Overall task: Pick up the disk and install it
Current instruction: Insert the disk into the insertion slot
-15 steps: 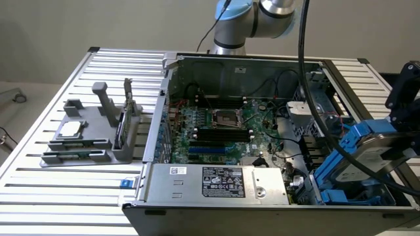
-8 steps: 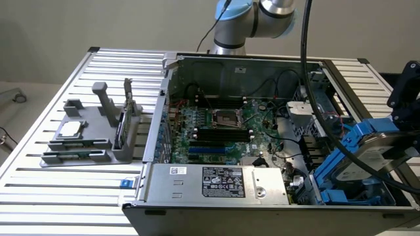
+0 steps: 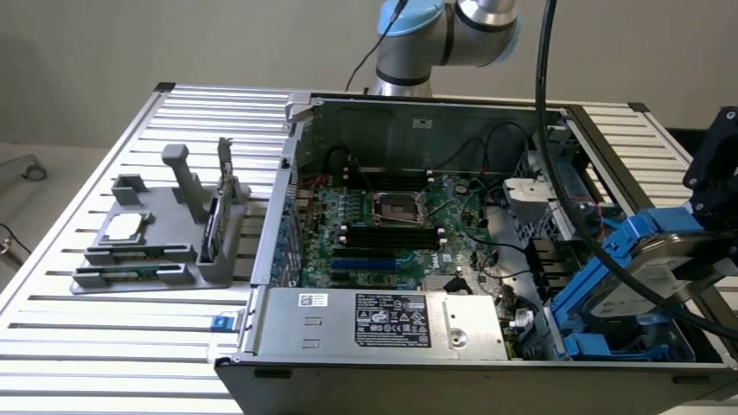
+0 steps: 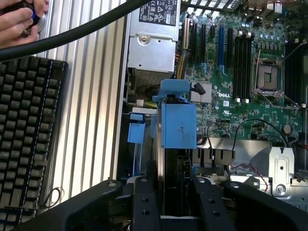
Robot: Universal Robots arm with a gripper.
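Observation:
The disk [image 3: 648, 278], a silver-grey drive in a blue plastic carrier, hangs tilted over the open computer case's corner at the exterior view's lower right. My gripper [image 3: 699, 245] is shut on it from above. In the wrist view the disk [image 4: 178, 126] shows edge-on, with its blue carrier end pointing away from the camera. It sits clamped between my two black fingers [image 4: 146, 204], with the gripper [image 4: 174, 204] centred on it. Below the disk lies the drive bay with another blue piece [image 4: 136, 131] beside the motherboard.
The open case [image 3: 346, 346] holds a green motherboard [image 3: 381, 233] and a power supply [image 3: 381, 322]. A grey fixture [image 3: 162, 246] with parts stands on the slatted table at the exterior view's left. A thick black cable [image 4: 86, 30], a keyboard [image 4: 26, 139] and a person's hand [image 4: 19, 19] are near.

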